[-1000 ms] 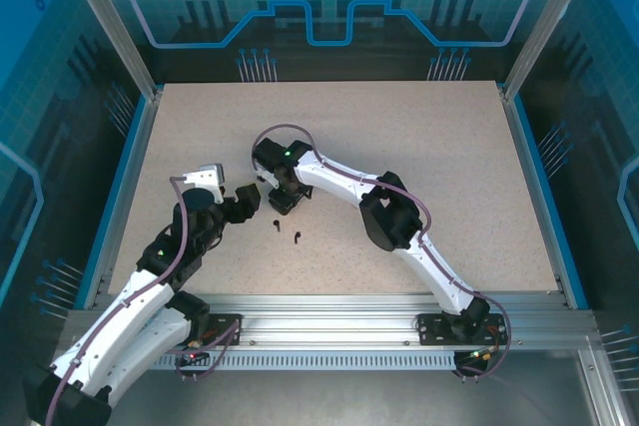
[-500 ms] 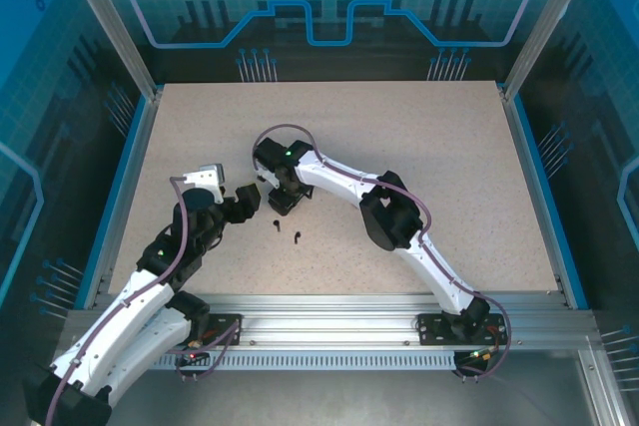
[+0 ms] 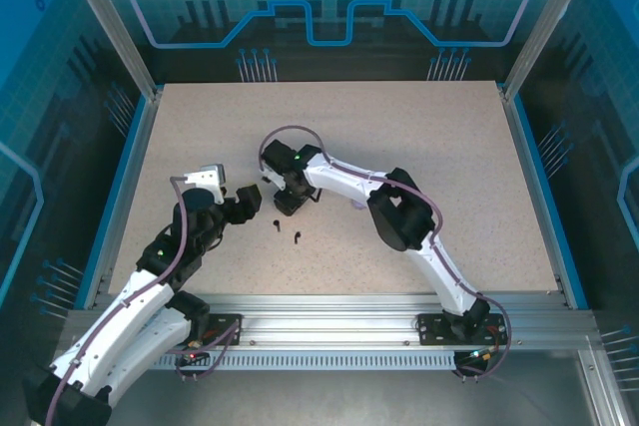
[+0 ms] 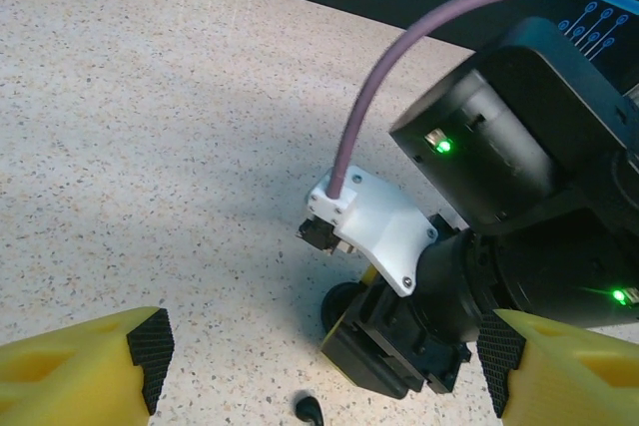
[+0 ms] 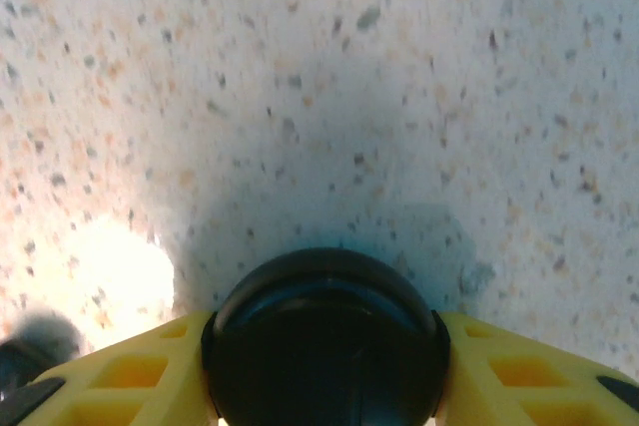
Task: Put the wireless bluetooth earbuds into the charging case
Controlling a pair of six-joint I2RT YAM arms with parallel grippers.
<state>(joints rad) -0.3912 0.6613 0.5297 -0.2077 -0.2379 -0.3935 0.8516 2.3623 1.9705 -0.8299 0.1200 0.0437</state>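
A round black charging case (image 5: 324, 331) sits on the speckled table between the yellow fingers (image 5: 140, 371) of my right gripper (image 5: 324, 356), which touch both its sides. From the left wrist view the case (image 4: 342, 304) peeks out under the right gripper (image 4: 399, 346). Two tiny black earbuds (image 3: 277, 222) (image 3: 298, 237) lie loose on the table just in front of the right gripper (image 3: 290, 199). My left gripper (image 3: 243, 203) hovers to their left, open and holding nothing. One earbud (image 4: 308, 409) lies on the table beyond its wide-apart fingers (image 4: 90, 361).
Pale speckled tabletop (image 3: 419, 147) stretches back and to the right. Blue-edged rails (image 3: 125, 177) and transparent walls frame it. The right arm's purple cable (image 4: 369, 107) arcs over the space in front of my left gripper.
The right arm's wrist and elbow have shifted slightly to the right, and its fingers have drawn in on the case. The left arm and both earbuds have stayed still.
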